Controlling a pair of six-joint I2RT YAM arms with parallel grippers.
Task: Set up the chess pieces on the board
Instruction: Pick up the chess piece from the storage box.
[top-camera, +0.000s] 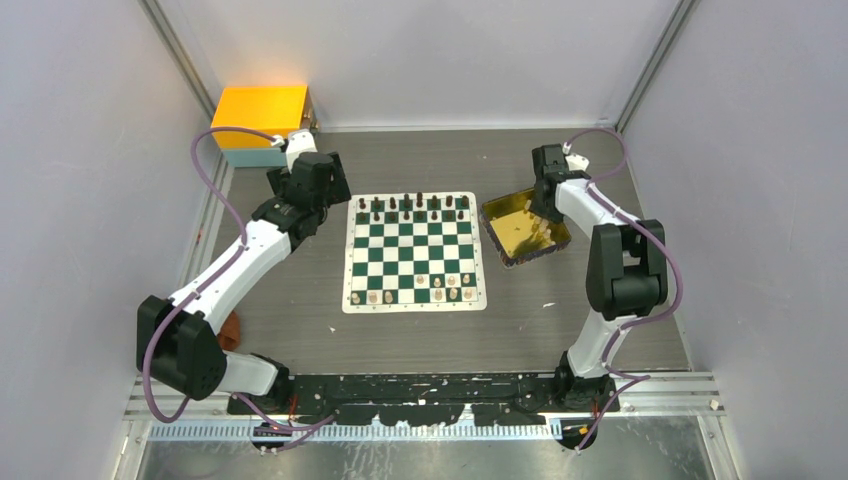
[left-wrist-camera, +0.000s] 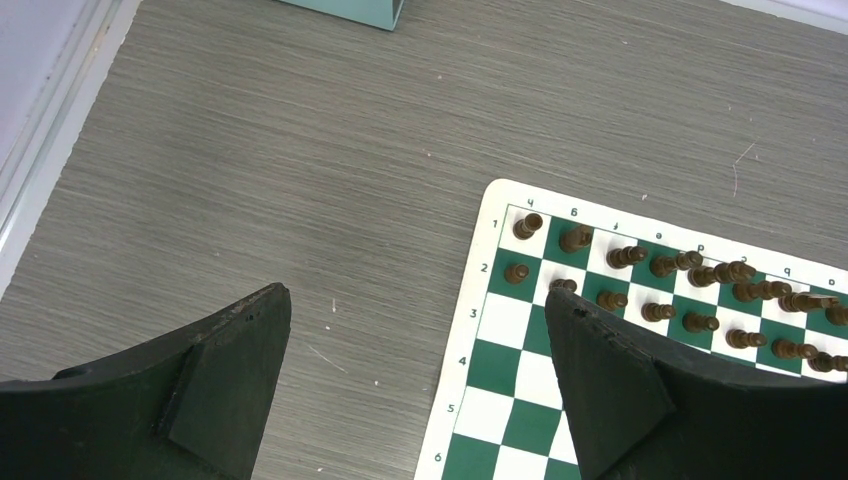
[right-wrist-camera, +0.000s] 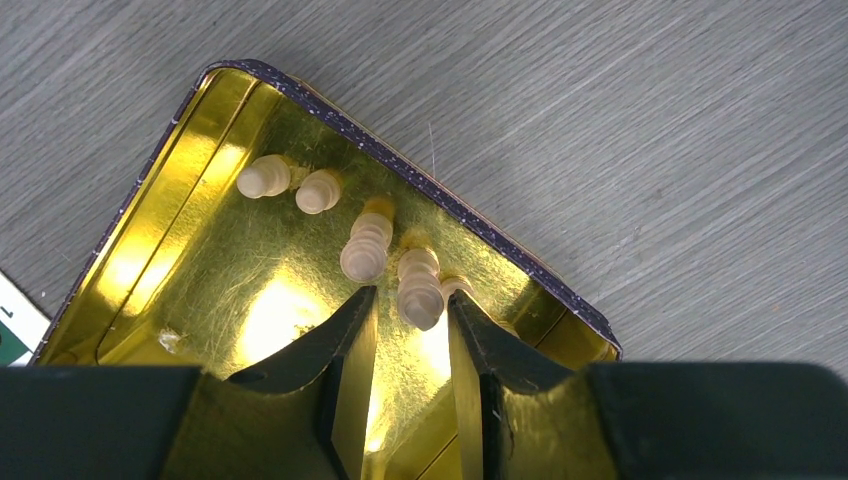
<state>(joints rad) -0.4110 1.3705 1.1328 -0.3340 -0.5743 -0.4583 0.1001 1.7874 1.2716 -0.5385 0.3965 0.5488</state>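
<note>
Lower centre of its wrist view, the right gripper sits half open in the gold tray, straddling a pale chess piece without clamping it. The left gripper gapes empty beside the board.

Top view: the tiny pale and dark chess pieces on the green-and-white checked board are too small for me to tell their kinds.

Left wrist: the board runs off frame at 3 and 6 o'clock. The black-fingered left gripper covers squares at 5 o'clock and half of one dark piece.

Right wrist: the shiny gold rectangular tray disappears behind the black right gripper at 6 o'clock. One pale piece is half hidden by a fingertip.
</note>
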